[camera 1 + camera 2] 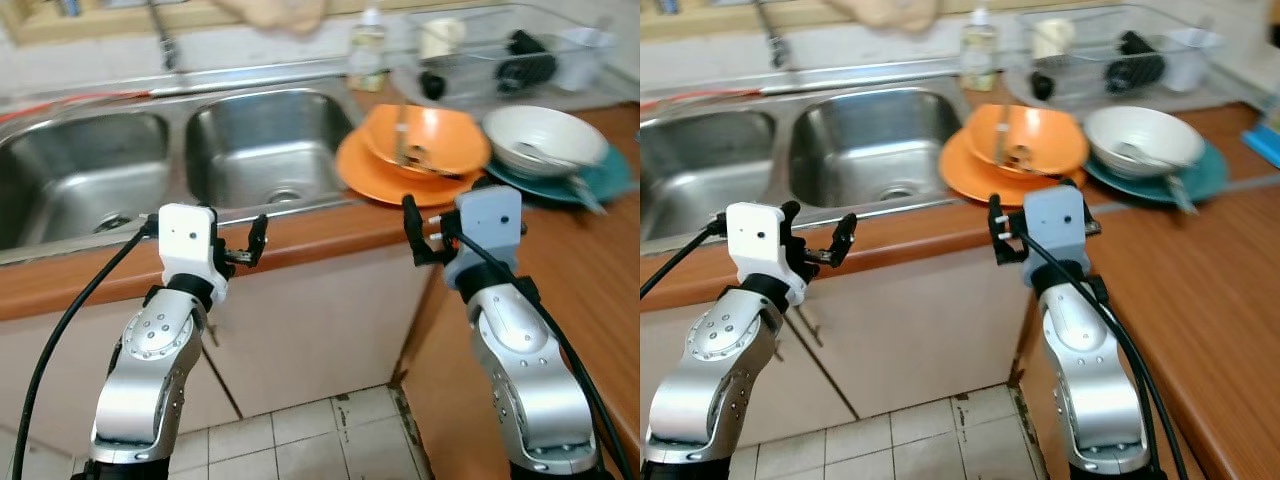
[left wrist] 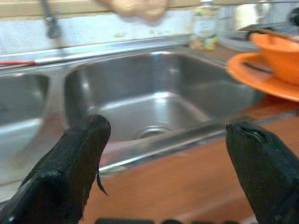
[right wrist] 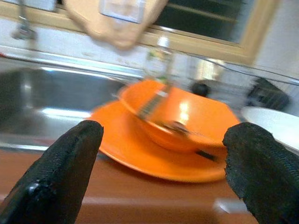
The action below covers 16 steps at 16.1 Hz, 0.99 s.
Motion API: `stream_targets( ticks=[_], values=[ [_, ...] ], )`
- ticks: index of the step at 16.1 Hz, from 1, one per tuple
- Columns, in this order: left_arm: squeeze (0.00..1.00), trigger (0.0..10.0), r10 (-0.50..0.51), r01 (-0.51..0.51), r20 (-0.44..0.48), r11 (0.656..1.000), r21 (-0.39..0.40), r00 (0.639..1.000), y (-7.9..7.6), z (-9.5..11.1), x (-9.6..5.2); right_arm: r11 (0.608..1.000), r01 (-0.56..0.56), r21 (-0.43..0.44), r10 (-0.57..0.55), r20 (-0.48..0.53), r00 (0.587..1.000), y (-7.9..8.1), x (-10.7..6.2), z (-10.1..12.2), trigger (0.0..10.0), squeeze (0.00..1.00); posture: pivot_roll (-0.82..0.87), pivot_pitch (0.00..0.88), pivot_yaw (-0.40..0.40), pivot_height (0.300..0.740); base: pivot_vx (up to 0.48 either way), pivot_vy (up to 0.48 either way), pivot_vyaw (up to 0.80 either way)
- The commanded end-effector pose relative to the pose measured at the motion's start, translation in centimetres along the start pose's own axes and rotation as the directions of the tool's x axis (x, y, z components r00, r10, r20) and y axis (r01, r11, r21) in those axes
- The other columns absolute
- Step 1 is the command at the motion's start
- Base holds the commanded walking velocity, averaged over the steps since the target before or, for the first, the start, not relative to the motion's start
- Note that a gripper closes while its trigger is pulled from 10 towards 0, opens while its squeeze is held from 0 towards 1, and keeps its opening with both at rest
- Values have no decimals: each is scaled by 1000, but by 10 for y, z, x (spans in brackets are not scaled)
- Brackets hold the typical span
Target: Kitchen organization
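Both my grippers hover in front of the wooden counter edge [image 1: 320, 228]. My left gripper [image 2: 168, 140] is open with nothing between its fingers and faces the right sink basin [image 1: 265, 150]. My right gripper [image 3: 163, 135] is open too, empty, and faces an orange bowl [image 1: 425, 140] that sits on an orange plate [image 1: 375, 178]. A utensil [image 3: 154, 105] lies in the bowl. To their right, a white bowl [image 1: 543, 138] with a utensil rests on a teal plate [image 1: 600, 182].
The left sink basin [image 1: 80, 170] and a faucet [image 1: 160, 35] lie at the back left. A soap bottle [image 1: 367, 50] and a wire dish rack [image 1: 500, 55] holding several items stand behind the plates. A blurred beige object [image 1: 270, 12] hangs above. Cabinet doors and tiled floor [image 1: 300, 435] lie below.
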<state>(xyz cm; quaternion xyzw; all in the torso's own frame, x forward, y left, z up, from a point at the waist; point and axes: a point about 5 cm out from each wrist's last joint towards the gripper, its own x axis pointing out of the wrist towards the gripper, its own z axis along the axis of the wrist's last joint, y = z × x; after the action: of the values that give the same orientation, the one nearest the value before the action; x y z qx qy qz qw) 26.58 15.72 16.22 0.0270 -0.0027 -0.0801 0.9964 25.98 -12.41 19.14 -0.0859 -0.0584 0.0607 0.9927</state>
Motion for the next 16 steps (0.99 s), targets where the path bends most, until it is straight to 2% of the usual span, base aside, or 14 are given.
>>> stream_targets(
  ticks=[1, 9, 12, 14, 15, 16],
  values=[
    [0, 10000, -9, 8, 28, 1000, 11, 1000, -2, 9, 1, 1000, -3, 6, 3, 16, 1000, -2, 2, 2, 10000, 1000, -90, 0, 39, 740, 322, 0, 0],
    [0, 10000, -50, 51, 27, 999, -8, 998, -12, 8, 4, 1000, 26, 6, -26, -15, 1000, -6, -5, -3, 10000, 1000, -121, 0, 52, 740, 321, 0, 0],
    [0, 10000, -46, 46, 31, 999, -8, 998, -9, 8, 4, 999, 39, 15, -39, -5, 999, -8, -4, 1, 10000, 1000, -125, 0, 41, 740, 321, 0, 0],
    [0, 10000, -28, 28, 44, 999, -14, 999, -8, 11, 4, 999, 25, 43, -25, -4, 1000, -8, -2, 3, 10000, 306, -120, 0, 20, 740, 319, 0, 0],
    [0, 10000, -25, 26, 47, 1000, -18, 999, -8, 11, 3, 999, 9, 42, -9, 0, 1000, -7, -1, 5, 10000, 0, -122, 0, 21, 740, 319, 0, 0],
    [0, 10000, -24, 25, 47, 1000, -17, 999, -9, 11, 2, 999, -4, 54, 4, 0, 1000, -7, -1, 5, 10000, 0, -117, 0, 16, 740, 315, 0, 0]
  ],
)
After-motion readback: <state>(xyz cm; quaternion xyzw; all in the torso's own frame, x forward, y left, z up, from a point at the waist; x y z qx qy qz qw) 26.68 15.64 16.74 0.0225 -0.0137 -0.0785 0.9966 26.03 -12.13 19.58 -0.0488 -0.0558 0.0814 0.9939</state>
